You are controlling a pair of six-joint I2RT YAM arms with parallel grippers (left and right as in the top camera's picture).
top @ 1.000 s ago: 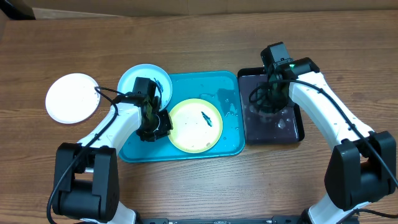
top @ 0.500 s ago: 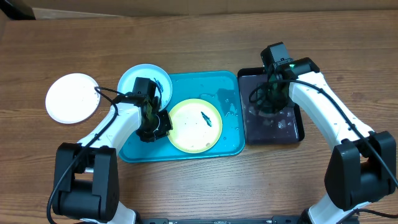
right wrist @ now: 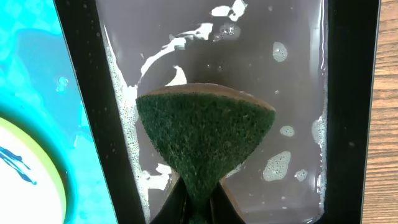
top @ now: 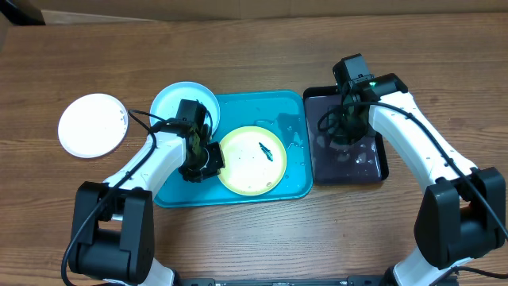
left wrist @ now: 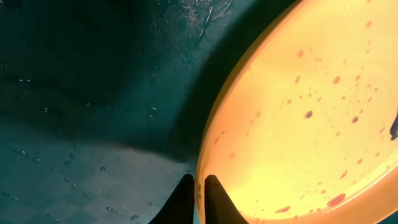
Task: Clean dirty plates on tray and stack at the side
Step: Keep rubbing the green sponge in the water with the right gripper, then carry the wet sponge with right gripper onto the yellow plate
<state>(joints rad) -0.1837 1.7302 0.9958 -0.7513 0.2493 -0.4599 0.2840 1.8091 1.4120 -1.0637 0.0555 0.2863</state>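
Yellow plate (top: 252, 159) lies flat on the teal tray (top: 295, 181), right of centre, with a dark-blue smear (top: 264, 151) on its face; the left gripper (top: 211, 161) sits at the plate's left edge. In the left wrist view the two fingertips (left wrist: 216, 202) stand one on either side of the rim, clenched on it; the plate is therefore grasped by its edge.

Change over the last half second: the left gripper and the yellow plate have both shifted slightly to the right across the tray; the plate is still flat, not lifted. Judgement: the grasp is made, and the plate is being steadied or drawn toward the other arm for scrubbing.

The right gripper (right wrist: 199, 202) pinches a green sponge (right wrist: 205, 134) at the black tray (right wrist: 345, 93), which holds soapy water; its position has not changed over the last second, and the sponge is well apart from the yellow plate. Whether the sponge touches the water cannot be told.

The white plate (top: 91, 125) rests on the table (top: 262, 48), well to the left of the tray, with no smear visible. The blue plate (top: 176, 102) overlaps the tray's upper-left corner, partly hidden by the left arm.

Judgement: one plate appears done and two remain; the next move calls for bringing the sponge across to the smear while the left grip holds the rim firm; a wet rim may slip.
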